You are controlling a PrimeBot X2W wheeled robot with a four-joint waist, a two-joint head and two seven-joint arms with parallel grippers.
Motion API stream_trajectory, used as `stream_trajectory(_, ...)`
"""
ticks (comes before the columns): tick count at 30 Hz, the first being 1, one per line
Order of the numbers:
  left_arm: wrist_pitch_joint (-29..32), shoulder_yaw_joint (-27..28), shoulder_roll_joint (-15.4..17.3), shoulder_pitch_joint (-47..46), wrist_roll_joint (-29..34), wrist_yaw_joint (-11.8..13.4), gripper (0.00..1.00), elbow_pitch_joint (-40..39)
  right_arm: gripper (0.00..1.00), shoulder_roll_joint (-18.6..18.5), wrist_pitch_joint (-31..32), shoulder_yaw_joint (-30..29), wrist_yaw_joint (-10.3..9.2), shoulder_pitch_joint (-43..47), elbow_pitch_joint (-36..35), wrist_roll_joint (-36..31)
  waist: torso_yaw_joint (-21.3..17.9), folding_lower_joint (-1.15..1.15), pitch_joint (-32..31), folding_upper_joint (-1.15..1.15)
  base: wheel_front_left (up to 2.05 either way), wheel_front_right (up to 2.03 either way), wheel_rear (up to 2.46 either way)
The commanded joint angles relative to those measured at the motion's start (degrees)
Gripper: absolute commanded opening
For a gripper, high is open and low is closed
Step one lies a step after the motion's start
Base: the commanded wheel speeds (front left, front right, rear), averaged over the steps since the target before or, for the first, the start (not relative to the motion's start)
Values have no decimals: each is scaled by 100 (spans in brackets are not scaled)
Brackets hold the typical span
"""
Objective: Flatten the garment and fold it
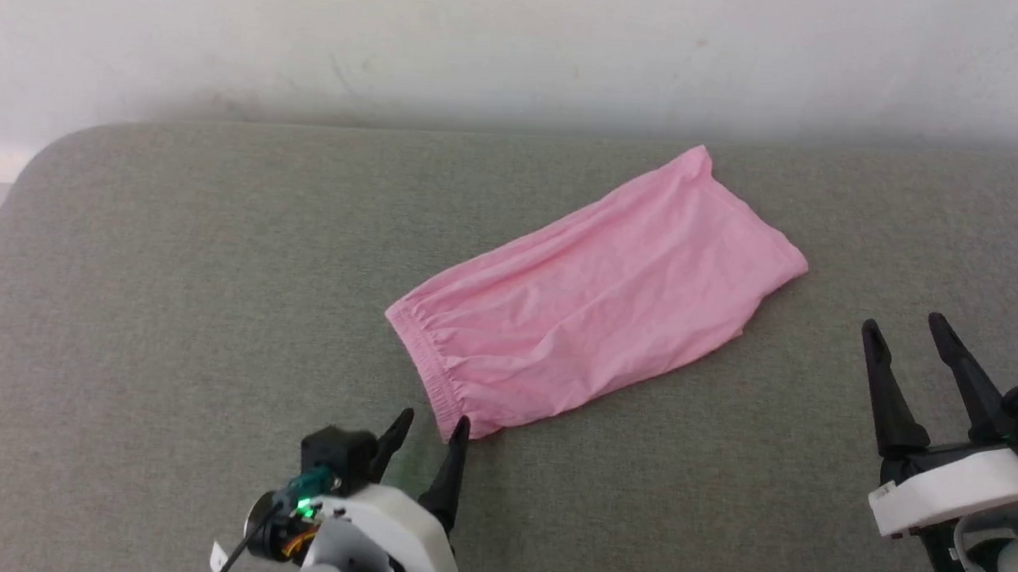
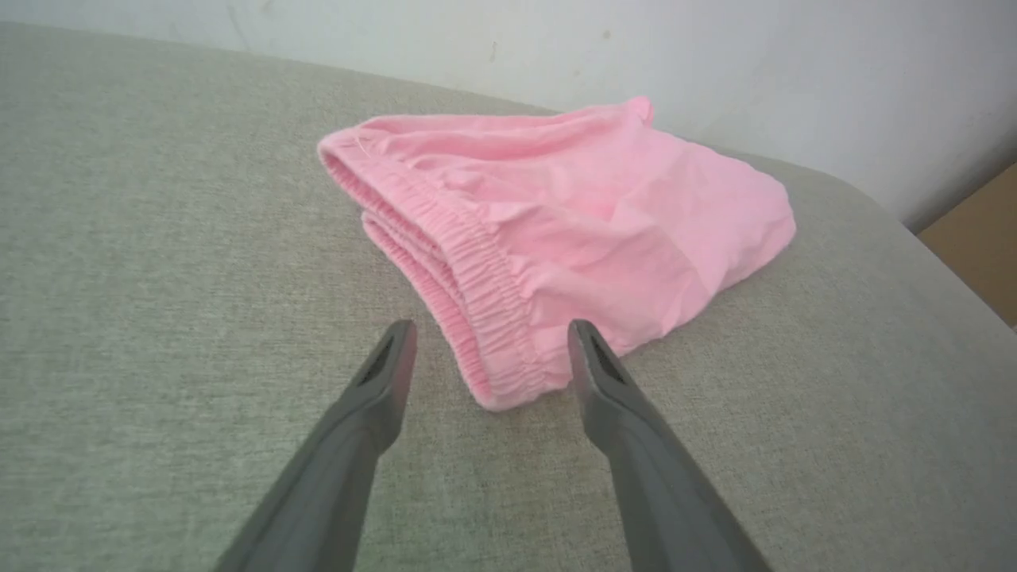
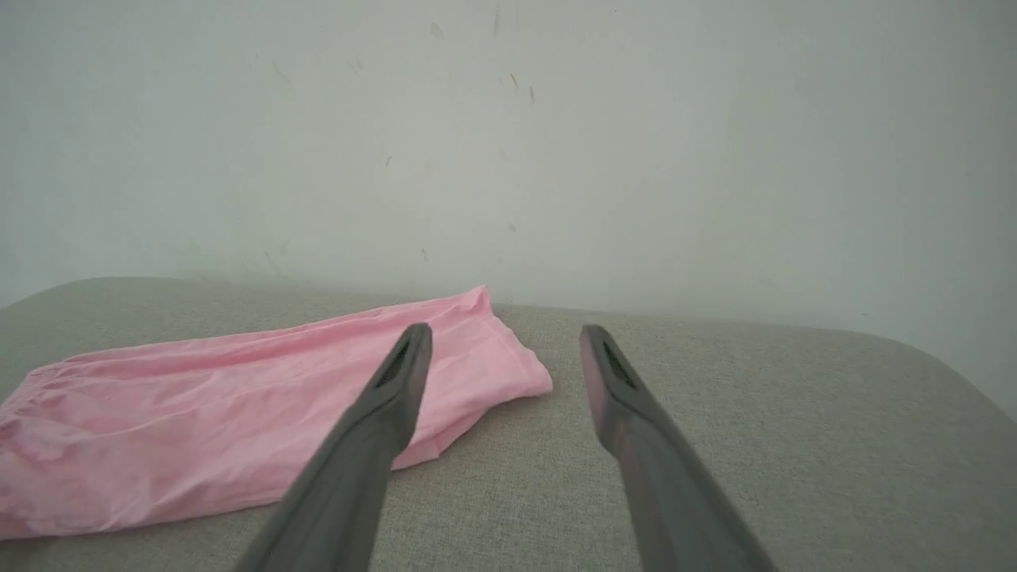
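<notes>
while the pink shorts (image 1: 593,297) are lying slantwise across the middle of the grey counter (image 1: 179,266), both claws are standing wide open and gripping nothing. the left claw (image 1: 434,419) is pointing at the near corner of the gathered waistband (image 1: 426,359). in the left wrist view that corner is sitting between its two fingers, and the right-hand finger is touching the cloth or just beside it. the right claw (image 1: 904,322) is hanging off to the right, apart from the cloth and nearer the leg end (image 1: 752,222), which is pointing toward the pale wall (image 1: 483,48). the fabric is looking thin, soft and limp, creasing in long shallow wrinkles, so it is likely going to weigh next to nothing, sag from any pinch and hold no shape of its own. the waistband is showing as a thicker, ribbed, puckered ridge, and two such ridges are stacking one on the other, which is suggesting the shorts are lying doubled. that ridge is looking like the firmest place to pinch, with the far hem corner as its partner for pulling the cloth taut. the counter is wearing a coarse woven cover that may be dragging on the cotton, and a shallow pinch is risking only the top layer.
</notes>
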Motion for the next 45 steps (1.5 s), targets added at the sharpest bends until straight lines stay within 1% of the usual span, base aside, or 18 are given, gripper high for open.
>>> stream_trajectory(1,141,6,-24,-186,-50,27,100,35,100,56,59,-44,-10,73,-117,-35,-140,1,141,0,0,0,0)
stream_trajectory(3,447,-17,-14,-304,-55,112,100,141,100,86,132,-74,-10,110,-240,-53,-198,1,210,0,0,0,0)
stream_trajectory(9,1096,62,19,-553,-45,527,100,510,100,174,255,-71,-10,117,-450,-49,-346,1,380,0,0,0,0)
stream_trajectory(12,1577,-93,77,-565,-14,564,100,691,100,197,268,-53,-10,121,-488,-39,-386,1,446,0,0,0,0)
stream_trajectory(14,1796,-179,75,-552,-45,523,100,721,100,201,265,-63,-10,115,-492,-33,-392,1,478,0,0,0,0)
stream_trajectory(15,1888,-226,74,-538,-67,480,94,736,100,197,265,-74,-10,108,-483,-29,-389,1,490,0,0,0,0)
stream_trajectory(16,1956,-268,67,-522,-99,423,36,744,100,190,268,-86,-10,96,-472,-26,-379,1,501,0,0,0,0)
stream_trajectory(17,1985,-296,53,-510,-141,356,0,740,100,180,283,-98,-10,82,-456,-30,-366,1,508,0,0,0,0)
stream_trajectory(20,1843,-309,6,-505,-226,204,0,669,100,104,398,-109,-10,28,-402,-69,-282,1,500,0,0,0,0)
stream_trajectory(25,1037,-177,-72,-578,-201,110,0,386,100,-148,857,-107,-10,-200,-325,-124,-25,1,475,0,0,0,0)
stream_trajectory(28,547,-120,-96,-610,-165,28,0,180,100,-336,1406,-45,-10,-485,-175,-140,162,1,511,0,0,0,0)
stream_trajectory(31,231,-102,-87,-643,-98,-5,0,-1,100,-462,2135,64,-10,-922,94,-44,355,1,601,0,0,0,0)
stream_trajectory(34,134,-152,-80,-686,-49,-47,0,-147,100,-551,2915,207,-10,-1481,511,24,545,1,748,0,0,0,0)
stream_trajectory(38,175,-304,-107,-765,29,-95,0,-275,100,-560,3789,292,-10,-2286,1313,73,762,1,945,0,0,0,0)
stream_trajectory(41,204,-424,-168,-842,77,-126,0,-311,100,-555,4157,306,-10,-2831,1910,-52,915,1,1059,0,0,0,0)
stream_trajectory(42,204,-424,-168,-842,77,-126,0,-311,100,-555,4157,306,-10,-2831,1910,-52,915,1,1059,0,0,0,0)
stream_trajectory(45,208,-530,-237,-913,106,-158,0,-302,100,-579,4392,355,-10,-3230,2483,-291,1045,1,1140,0,0,0,0)
